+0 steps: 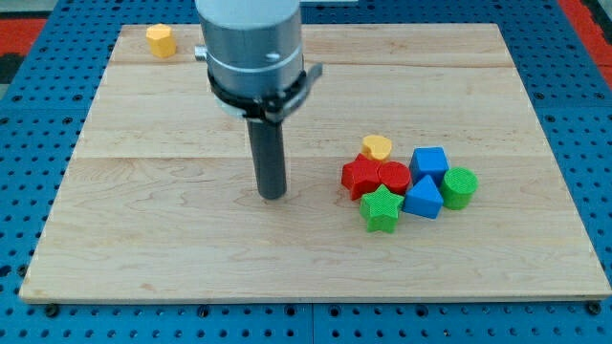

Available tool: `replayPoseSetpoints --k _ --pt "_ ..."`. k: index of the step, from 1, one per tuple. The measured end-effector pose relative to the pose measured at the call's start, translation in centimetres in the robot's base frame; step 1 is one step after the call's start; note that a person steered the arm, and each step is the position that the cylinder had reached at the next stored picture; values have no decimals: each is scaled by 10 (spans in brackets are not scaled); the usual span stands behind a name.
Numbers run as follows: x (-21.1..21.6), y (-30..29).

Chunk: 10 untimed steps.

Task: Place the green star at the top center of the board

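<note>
The green star [381, 208] sits in the cluster's lower edge at the table's [143, 239] lower right, touching a red block [363, 176] and blue block [424, 198]. The tip [273, 195], with no fingers, rests well left of it. The approach seems underway; next it likely needs to get below the star to push upward.

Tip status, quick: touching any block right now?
My tip: no gripper, holding nothing; on bare board to the view's left of the green star, apart from it and touching no block.
</note>
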<state>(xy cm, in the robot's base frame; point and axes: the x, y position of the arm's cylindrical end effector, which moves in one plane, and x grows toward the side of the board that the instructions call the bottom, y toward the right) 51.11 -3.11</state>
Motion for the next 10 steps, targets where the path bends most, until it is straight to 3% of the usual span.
replayPoseSetpoints --k 2,3,4,6,10 --pt "65 172" --pt "57 213" --pt "35 207" --pt "42 38" --pt "-126 31"
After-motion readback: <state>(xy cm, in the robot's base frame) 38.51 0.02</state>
